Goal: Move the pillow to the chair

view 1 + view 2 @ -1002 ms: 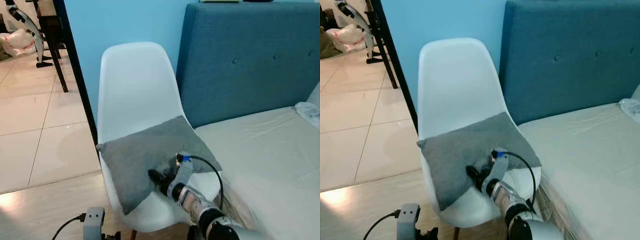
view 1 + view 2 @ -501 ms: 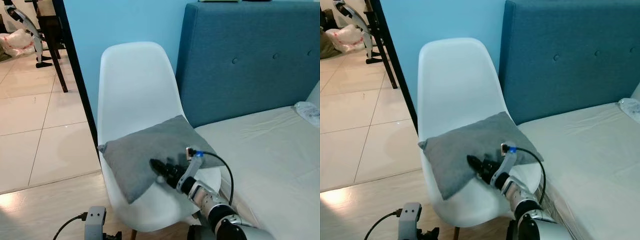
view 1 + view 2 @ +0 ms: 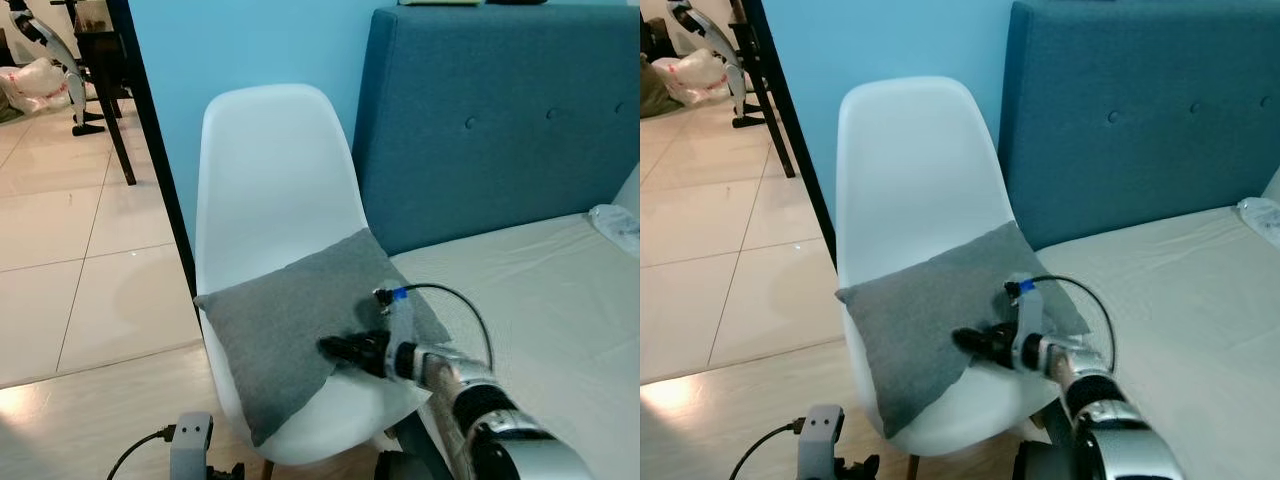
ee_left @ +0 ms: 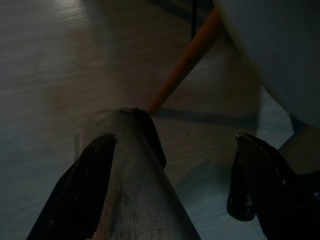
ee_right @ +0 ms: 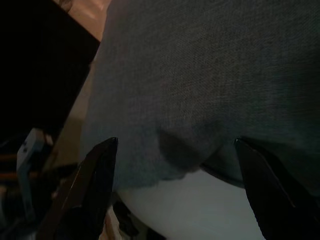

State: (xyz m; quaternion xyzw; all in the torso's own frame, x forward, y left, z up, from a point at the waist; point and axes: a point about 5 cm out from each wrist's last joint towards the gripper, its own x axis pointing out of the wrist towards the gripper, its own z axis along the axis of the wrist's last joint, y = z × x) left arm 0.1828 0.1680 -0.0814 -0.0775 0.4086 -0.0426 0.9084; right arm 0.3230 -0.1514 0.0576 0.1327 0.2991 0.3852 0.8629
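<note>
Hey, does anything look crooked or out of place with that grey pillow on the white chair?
Yes. The grey fabric pillow lies askew on the white plastic chair, turned diagonally, with its front corner hanging past the seat's front edge. The right gripper sits open at the pillow's front edge. Nothing looks spilled or damaged.

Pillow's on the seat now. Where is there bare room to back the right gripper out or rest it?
Free: the bed beside the chair, bare up to the blue headboard, and the white seat strip under the right gripper. Crowded: the grey pillow covers most of the seat. The left gripper hangs low by the chair leg.
</note>
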